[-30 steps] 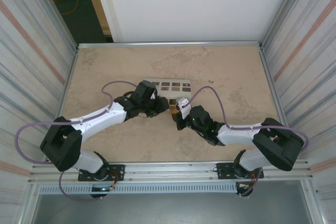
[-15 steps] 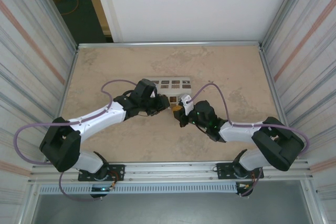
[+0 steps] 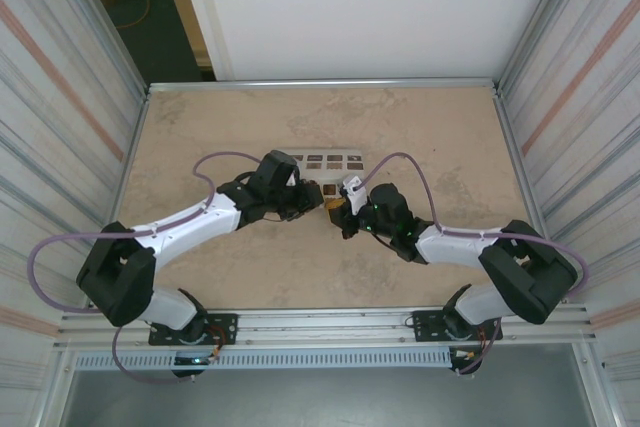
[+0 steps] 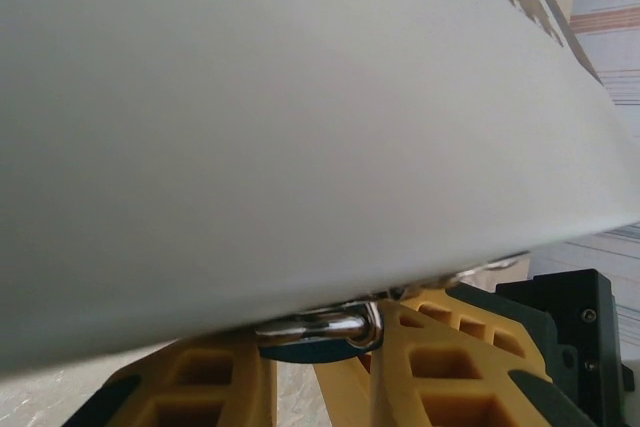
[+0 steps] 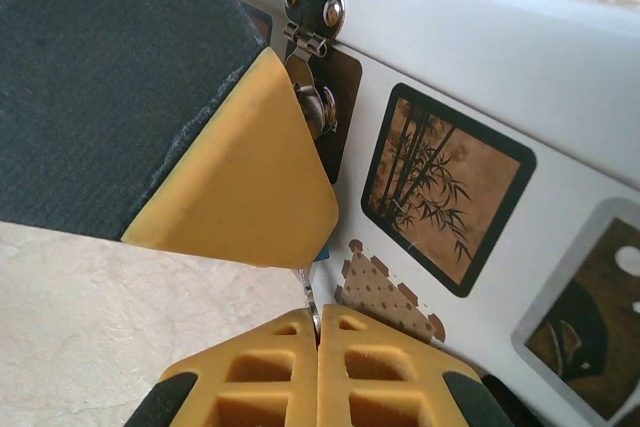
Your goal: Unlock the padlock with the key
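The left tool (image 3: 316,199) reaches in from 8 o'clock, narrowed on the padlock (image 4: 315,335). The left wrist view shows its ribbed yellow fingers (image 4: 255,387) either side of the blue body. The rounded chrome loop lies across their tops, tight under the smooth white box (image 4: 300,97) that blocks everything at 12 o'clock. In the right wrist view a metal hasp (image 5: 312,9) is riveted to that box beside glossy brown bamboo squares (image 5: 445,187). A left finger hides all but a blue corner of the lock. At 6 o'clock of that corner the thin flat key (image 5: 310,299) stands pinched in the closed right tool (image 5: 318,332). Since a second ago the right tool has turned a little, still close to the left one, over the mottled beige bench (image 3: 420,137).
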Available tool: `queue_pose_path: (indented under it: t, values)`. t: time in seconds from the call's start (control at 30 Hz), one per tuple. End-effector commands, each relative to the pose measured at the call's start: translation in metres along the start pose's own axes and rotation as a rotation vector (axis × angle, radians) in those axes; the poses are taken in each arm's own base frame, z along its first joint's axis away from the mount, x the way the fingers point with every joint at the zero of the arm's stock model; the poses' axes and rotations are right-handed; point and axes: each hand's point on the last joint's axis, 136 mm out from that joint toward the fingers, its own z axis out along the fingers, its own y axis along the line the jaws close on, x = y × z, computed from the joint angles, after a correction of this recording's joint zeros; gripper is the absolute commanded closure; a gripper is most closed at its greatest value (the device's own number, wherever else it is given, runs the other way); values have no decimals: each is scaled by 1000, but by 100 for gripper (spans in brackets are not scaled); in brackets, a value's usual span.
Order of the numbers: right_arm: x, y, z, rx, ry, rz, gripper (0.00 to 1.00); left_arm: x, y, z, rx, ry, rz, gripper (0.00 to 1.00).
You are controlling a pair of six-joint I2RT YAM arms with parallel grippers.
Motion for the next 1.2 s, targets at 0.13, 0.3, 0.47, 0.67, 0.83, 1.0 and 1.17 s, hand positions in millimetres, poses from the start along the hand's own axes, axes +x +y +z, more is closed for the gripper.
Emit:
queue_pose_path:
  t: [0.13, 0.3, 0.47, 0.67, 0.83, 1.0, 1.17]
  values:
    - [-58, 11, 3, -48, -163, -11, 100, 20, -38, 4, 144, 94, 90, 78]
    - [-66, 11, 1, -44, -186, -9, 100, 20, -34, 8, 134, 99, 88, 78]
    - [-75, 17, 2, -69, -203, -4, 100, 22, -28, 16, 133, 107, 70, 78]
    - [-89, 23, 1, -99, -231, -5, 100, 25, -23, 24, 133, 119, 56, 78]
    - [-104, 30, 2, -131, -252, -22, 100, 27, -20, 28, 127, 129, 51, 78]
    - [-115, 37, 4, -164, -274, -46, 100, 29, -19, 28, 130, 136, 47, 78]
    - [-120, 33, 3, -157, -296, -79, 100, 32, -22, 25, 145, 149, 47, 78]
